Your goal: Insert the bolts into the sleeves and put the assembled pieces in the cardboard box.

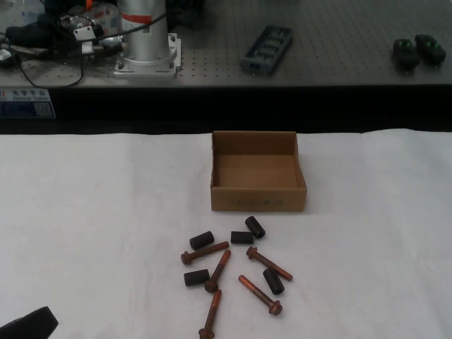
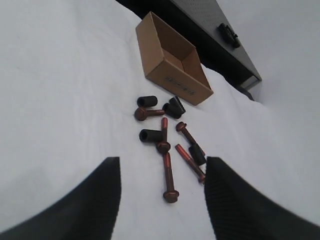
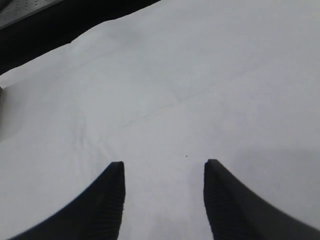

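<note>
1. The white-covered table [image 1: 85, 212] carries the cardboard box [image 1: 258, 201] at its middle. I see nothing inside the box, so I judge no piece delivered yet.
2. I count five bolts [image 1: 260, 294] and five sleeves [image 1: 201, 240], scattered loose just near of the box. None are joined, so every insertion is left.
3. My left hand [image 2: 161, 165] is spread wide, grasping nothing, off to the left of the bolts.
4. My right hand [image 3: 164, 167] is likewise released and empty, over bare table.

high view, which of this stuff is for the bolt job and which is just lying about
For the job: bolts, sleeves, cardboard box.
Lying about, on the far bench: dark case, two black parts, silver column.
</note>
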### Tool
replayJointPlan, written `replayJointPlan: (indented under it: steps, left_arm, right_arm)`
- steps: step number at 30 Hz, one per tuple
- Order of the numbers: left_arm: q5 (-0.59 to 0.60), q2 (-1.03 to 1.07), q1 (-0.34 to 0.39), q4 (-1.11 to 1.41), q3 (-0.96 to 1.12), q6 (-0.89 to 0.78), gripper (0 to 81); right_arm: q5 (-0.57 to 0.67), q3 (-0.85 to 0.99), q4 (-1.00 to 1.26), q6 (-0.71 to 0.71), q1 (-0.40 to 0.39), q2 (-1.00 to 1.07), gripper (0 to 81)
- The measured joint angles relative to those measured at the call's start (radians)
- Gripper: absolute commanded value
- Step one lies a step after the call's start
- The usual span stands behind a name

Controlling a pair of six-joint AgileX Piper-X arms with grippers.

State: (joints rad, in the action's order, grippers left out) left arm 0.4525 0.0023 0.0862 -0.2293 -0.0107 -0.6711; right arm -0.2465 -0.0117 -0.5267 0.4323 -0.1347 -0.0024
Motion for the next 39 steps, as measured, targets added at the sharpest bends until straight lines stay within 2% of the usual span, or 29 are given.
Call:
replayJointPlan:
  steps: [5, 10, 16, 19, 24, 29, 31, 35, 39]
  left_arm:
    - [-0.013, 0.0, 0.0, 0.0, 0.0, -0.002, 38.0]
    - [-0.017, 0.0, 0.0, -0.002, 0.0, -0.002, 38.0]
    - [-0.065, 0.022, 0.0, -0.177, 0.097, 0.109, 38.0]
    - [-0.084, 0.116, 0.0, -0.215, 0.171, 0.159, 38.0]
    - [-0.097, 0.344, 0.0, -0.244, 0.329, 0.23, 38.0]
    - [-0.097, 0.526, 0.0, -0.324, 0.514, 0.315, 38.0]
    - [-0.097, 0.587, 0.0, -0.345, 0.563, 0.339, 38.0]
    - [-0.097, 0.65, 0.0, -0.354, 0.614, 0.361, 38.0]
    - [-0.097, 0.676, 0.0, -0.359, 0.672, 0.375, 38.0]
  right_arm:
    - [0.076, 0.0, 0.002, 0.006, 0.0, 0.0, 36.1]
    - [0.222, 0.0, 0.009, 0.088, 0.0, 0.0, 23.1]
    - [0.373, 0.038, 0.009, 0.077, 0.0, 0.012, 23.3]
    - [0.429, 0.128, 0.015, 0.061, 0.0, 0.184, 23.3]
    - [0.582, 0.359, 0.011, -0.075, 0.0, 0.5, 23.3]
    - [0.679, 0.584, -0.067, -0.214, -0.011, 0.851, 23.3]
    - [0.69, 0.665, -0.13, -0.283, -0.042, 0.979, 23.3]
    - [0.69, 0.746, -0.211, -0.344, -0.099, 1.107, 23.3]
    - [0.665, 0.826, -0.275, -0.375, -0.237, 1.267, 23.3]
